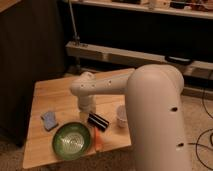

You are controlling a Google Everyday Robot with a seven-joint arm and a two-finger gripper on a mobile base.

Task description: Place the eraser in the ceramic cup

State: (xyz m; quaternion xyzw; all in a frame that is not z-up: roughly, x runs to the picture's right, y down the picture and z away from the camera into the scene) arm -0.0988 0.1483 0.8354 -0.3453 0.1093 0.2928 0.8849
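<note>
Camera view, your findings:
- The gripper [90, 112] sits at centre frame, at the eraser's [99, 120] upper-left end; you cannot tell whether it is open or closed.
- The eraser lies on the surface [50, 95], just left of the ceramic cup [121, 116], not touching it.

gripper [89, 111] above eraser [98, 120]; ceramic cup [121, 116] to right

Counter [50, 97]: light wood, matt, carrying a glossy green plate [72, 138] with ringed ridges, a smooth white ceramic cup [121, 116], a matt black eraser [98, 120] with thin pale stripes, and a soft-looking blue sponge [49, 120]. Robot arm [150, 100]: smooth off-white plastic shell with a faint sheen. Its claw [89, 111] hangs low over the counter, just beside the eraser.
</note>
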